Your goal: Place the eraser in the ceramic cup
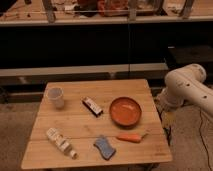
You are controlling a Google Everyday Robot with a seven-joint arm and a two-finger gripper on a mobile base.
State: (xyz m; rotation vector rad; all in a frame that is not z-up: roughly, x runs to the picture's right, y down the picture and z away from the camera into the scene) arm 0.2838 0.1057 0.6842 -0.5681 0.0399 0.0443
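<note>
One eraser (92, 106), centre of bench (80, 128); cup (55, 97) far left; hand (167, 119) off right edge, grip state cannot tell. Advise grasping across narrow sides.

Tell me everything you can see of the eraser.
The eraser is a small oblong block with a dark body, a white top face and a reddish edge. It lies flat near the middle of the wooden table, turned diagonally, from upper left to lower right. In the picture it sits between the ceramic cup on its left and the orange bowl on its right, touching neither. Nothing holds it: the gripper hangs beside the table's right edge, well away.
</note>
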